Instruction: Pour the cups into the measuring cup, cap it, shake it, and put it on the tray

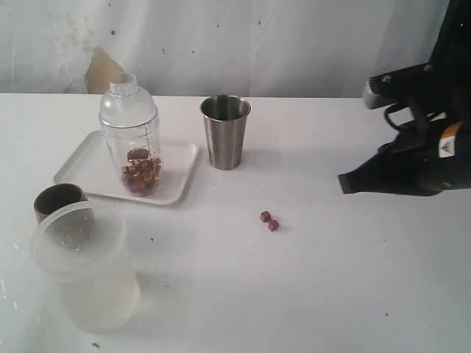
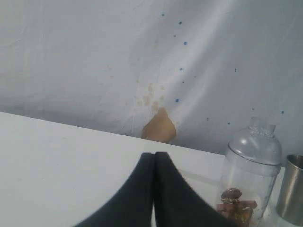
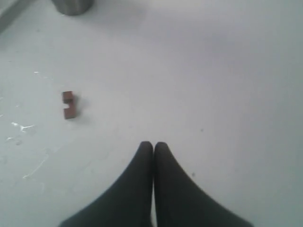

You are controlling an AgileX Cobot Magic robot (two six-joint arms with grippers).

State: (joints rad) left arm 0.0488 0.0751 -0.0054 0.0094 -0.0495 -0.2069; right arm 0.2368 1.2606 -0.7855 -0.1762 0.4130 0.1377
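Sitting capped on the tray (image 1: 87, 168), far left: measuring cup (image 1: 131, 143), looks delivered. Left gripper (image 2: 154, 157) and right gripper (image 3: 153, 145) both clenched, empty. Retract wide of the steel tumbler (image 1: 224, 134) and loose brown bits (image 1: 268, 220).

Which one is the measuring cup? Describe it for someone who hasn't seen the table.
Find the white tray at the left of the exterior view. The measuring cup stands on it: a tall clear tumbler with a domed lid and brown pieces inside. Unlike the steel tumbler beside the tray and the cloudy tub in front, it is see-through with a printed scale.
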